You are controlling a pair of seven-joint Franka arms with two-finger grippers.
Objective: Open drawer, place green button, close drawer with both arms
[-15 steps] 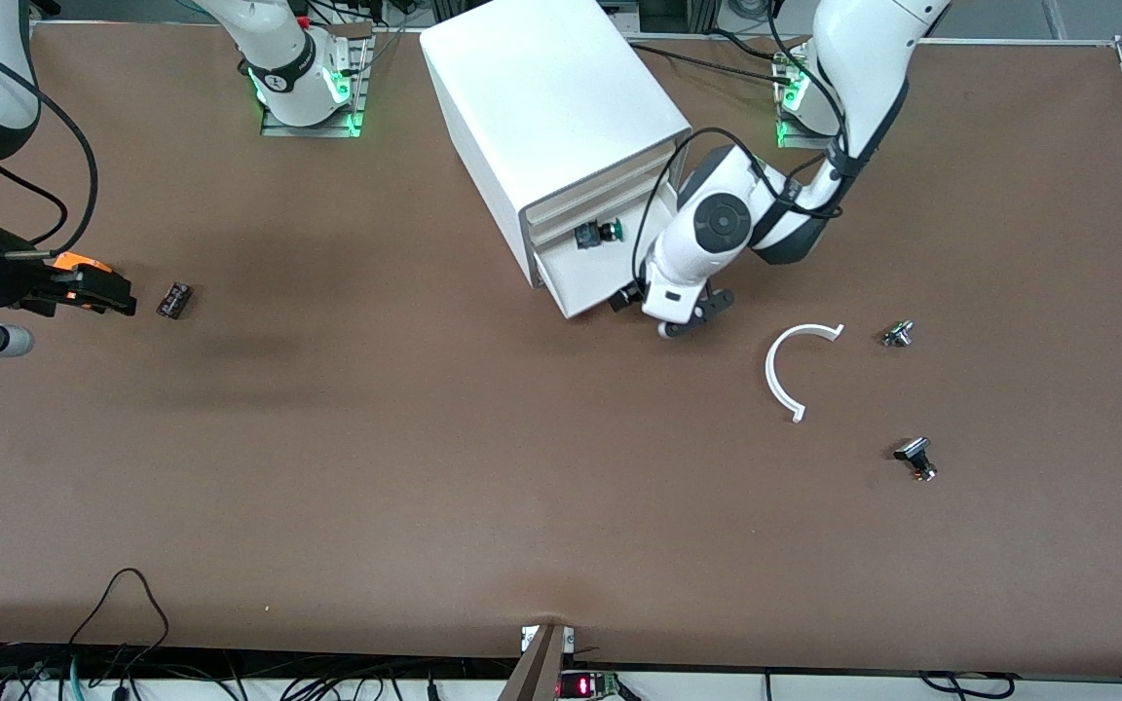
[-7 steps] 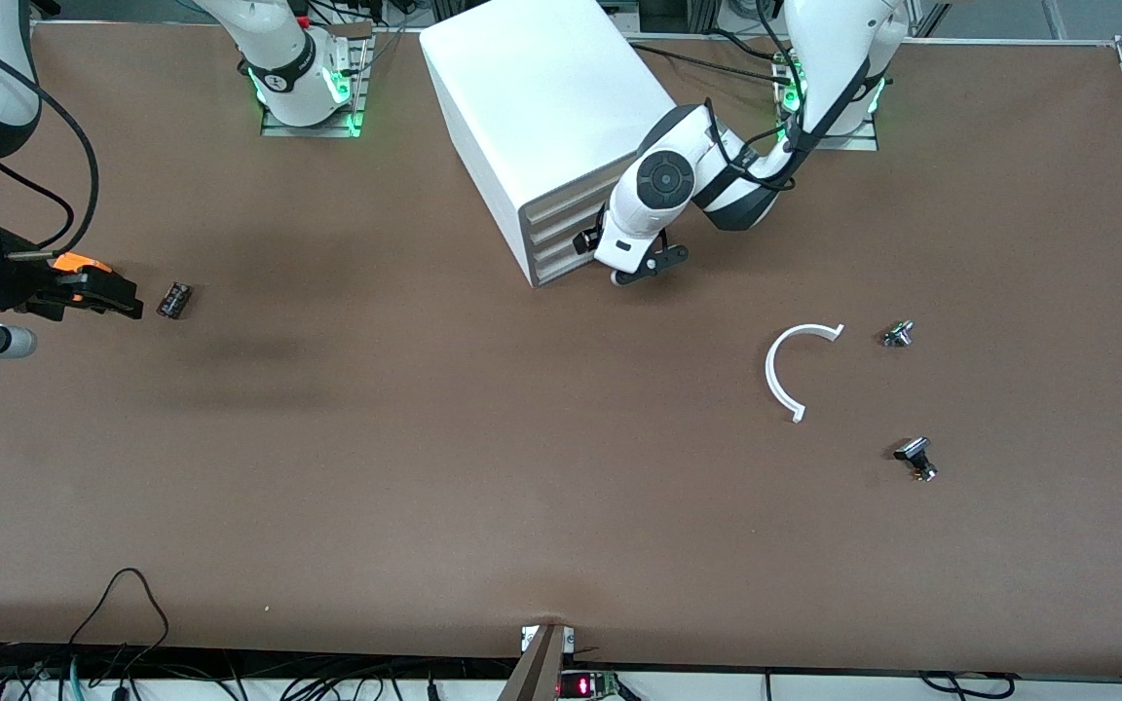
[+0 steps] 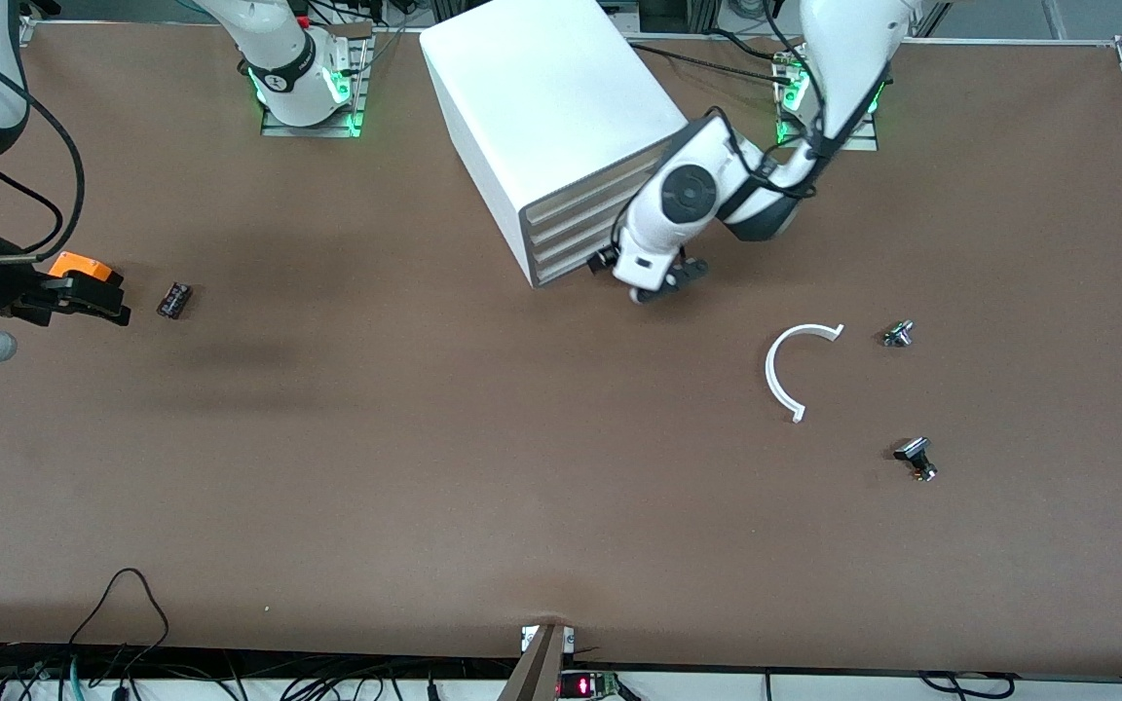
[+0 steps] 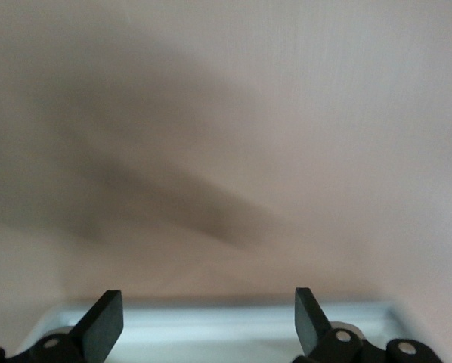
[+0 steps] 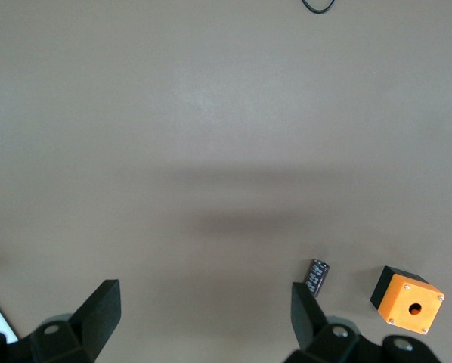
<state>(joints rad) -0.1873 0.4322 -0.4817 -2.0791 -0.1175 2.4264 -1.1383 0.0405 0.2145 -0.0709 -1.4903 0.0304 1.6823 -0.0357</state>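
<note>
Left hand: fingers spread wide and empty, poised just in front of the cabinet at its corner toward the left arm's end of the bench; whether it touches the cabinet cannot be told. Right hand: likewise wide open, holding nothing, over the bench at the right arm's end, waiting. The drawer, lowest of four, sits flush with the three above it; the button is not visible in any view.

Surface: a brown bench bearing a white C-shaped ring, a small metal part beside it and a black-capped part nearer the front camera. Toward the right arm's end lie an orange box and a small dark cylinder. Cables run along the bench edge nearest the front camera.

Views compared: the right wrist view alone shows the hole in the orange box's face and the open gap between the fingers. The left wrist view shows only bare bench and a pale edge between the fingertips.
</note>
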